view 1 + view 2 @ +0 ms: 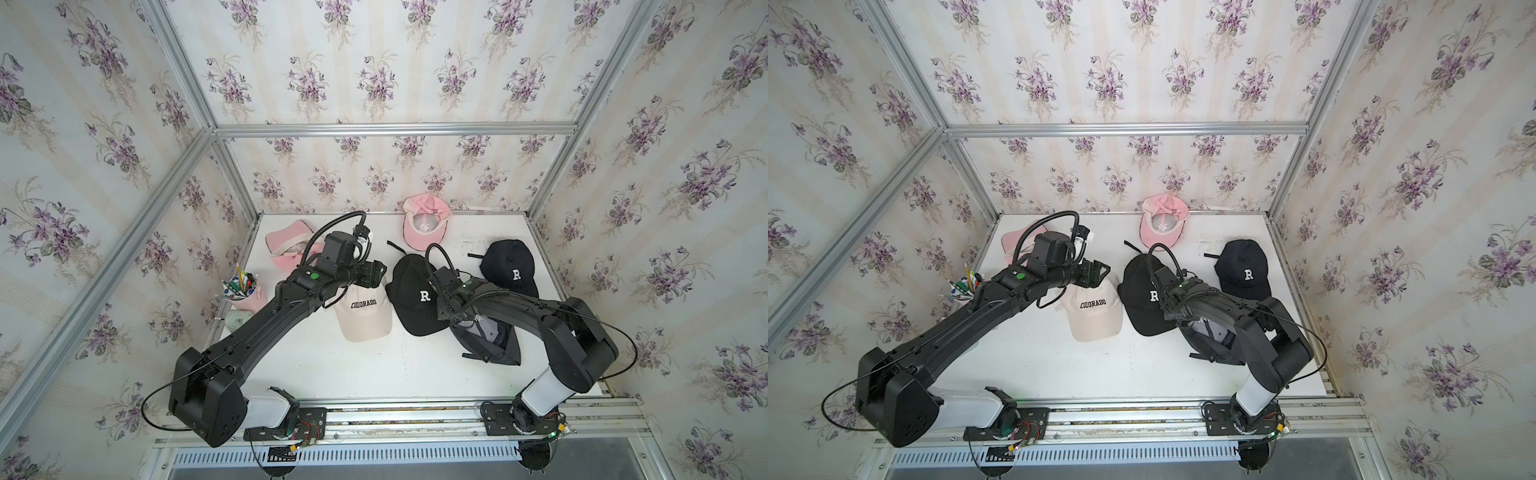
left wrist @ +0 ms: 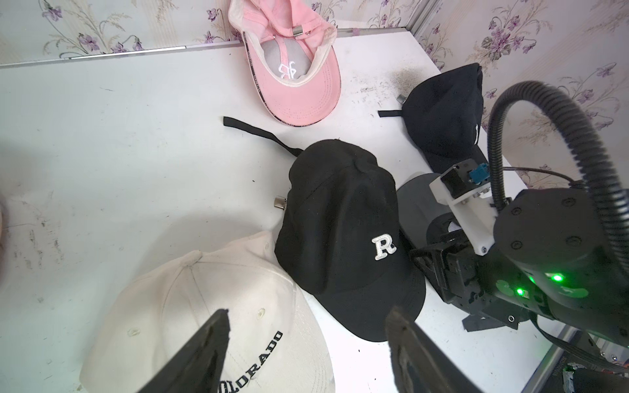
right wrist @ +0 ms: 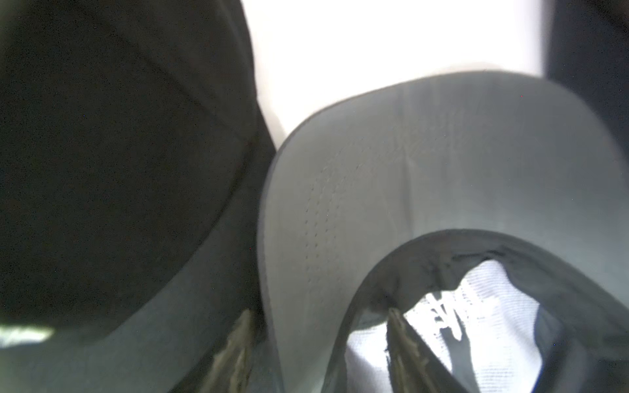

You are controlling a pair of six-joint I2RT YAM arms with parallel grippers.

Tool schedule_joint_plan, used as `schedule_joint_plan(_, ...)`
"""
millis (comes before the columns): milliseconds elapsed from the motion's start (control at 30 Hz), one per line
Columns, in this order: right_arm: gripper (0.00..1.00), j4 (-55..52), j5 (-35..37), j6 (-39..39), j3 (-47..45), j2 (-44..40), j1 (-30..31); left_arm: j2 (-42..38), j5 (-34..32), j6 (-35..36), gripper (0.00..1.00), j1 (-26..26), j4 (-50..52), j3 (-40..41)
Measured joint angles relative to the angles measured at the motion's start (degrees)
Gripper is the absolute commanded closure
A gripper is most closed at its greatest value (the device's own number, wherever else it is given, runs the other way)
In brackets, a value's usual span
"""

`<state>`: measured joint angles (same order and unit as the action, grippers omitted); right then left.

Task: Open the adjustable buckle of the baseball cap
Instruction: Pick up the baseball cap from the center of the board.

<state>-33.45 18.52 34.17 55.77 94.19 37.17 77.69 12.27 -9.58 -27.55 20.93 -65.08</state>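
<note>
Upturned dark grey fabric baseball cap (image 1: 494, 345) sits at 4 o'clock on the white table (image 1: 374, 365), buckle in view, clear of the right arm. Right gripper (image 3: 320, 313) is part-open astride its rim by the brim, can't tell if clamped; left gripper (image 2: 308, 311) is part-open, empty. Risk: closing here, away from the strap, probably drags it into the black R-logo cap (image 1: 415, 299) at its 10 o'clock.

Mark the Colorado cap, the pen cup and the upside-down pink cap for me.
Colorado cap (image 1: 364, 304): in a top view, on the front panel's lettering.
pen cup (image 1: 251, 301): in a top view, on its pink wall.
upside-down pink cap (image 2: 299, 98): in the left wrist view, on the brim's underside.
</note>
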Motion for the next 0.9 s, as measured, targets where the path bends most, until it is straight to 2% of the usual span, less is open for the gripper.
schedule_joint_plan(300,0.72,-0.2,0.0,-0.2,-0.6,-0.1,0.1,-0.3,0.0,0.0,0.26,0.3,0.0,0.3)
schedule_joint_plan(533,0.97,-2.1,0.4,-1.2,-0.1,-1.9,0.3,-0.3,0.2,-0.2,0.26,0.3,-0.4,0.3)
schedule_joint_plan(600,1.00,-3.1,1.6,-1.2,0.3,-2.9,0.3,-0.2,0.2,-0.3,0.26,0.3,-0.6,0.2)
schedule_joint_plan(900,1.00,-9.4,2.2,-0.9,3.8,-8.5,0.3,0.9,0.8,-1.1,0.26,0.4,-1.5,-0.9)
